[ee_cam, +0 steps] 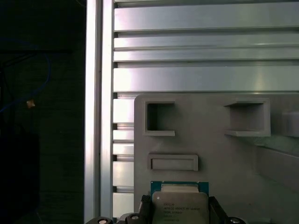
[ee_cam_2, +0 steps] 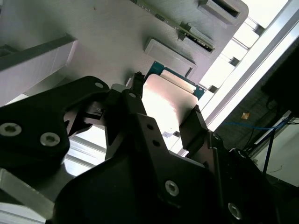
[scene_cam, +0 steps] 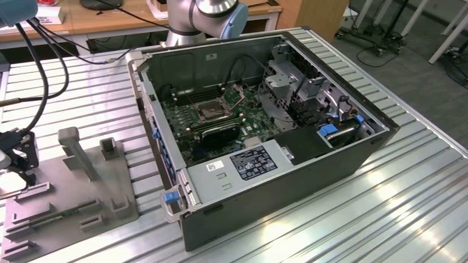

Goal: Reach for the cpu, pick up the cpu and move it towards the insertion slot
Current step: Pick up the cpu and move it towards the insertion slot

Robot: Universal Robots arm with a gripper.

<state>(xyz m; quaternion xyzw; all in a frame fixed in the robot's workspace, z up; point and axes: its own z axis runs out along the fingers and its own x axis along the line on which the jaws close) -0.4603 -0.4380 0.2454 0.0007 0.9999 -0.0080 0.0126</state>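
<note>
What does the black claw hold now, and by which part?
The claw holds the thin square silvery cpu by its opposite edges, over the edge of the grey plastic plate.

I have the gripper [ee_cam: 180,211] pointed down. In both wrist views its two black fingers [ee_cam_2: 136,95] stand parallel, one on each side of the cpu [ee_cam_2: 166,105], and press against its opposite edges. Behind the fingertips, the black linkage bars [ee_cam_2: 56,116] and the screwed palm block [ee_cam_2: 154,186] spread wide. In the exterior view the gripper body sits low, and dark cables [scene_cam: 36,71] rise from the wrist above it. The arm's silver base joint [scene_cam: 196,16], with its blue cap, stands well apart from the gripper.
</note>
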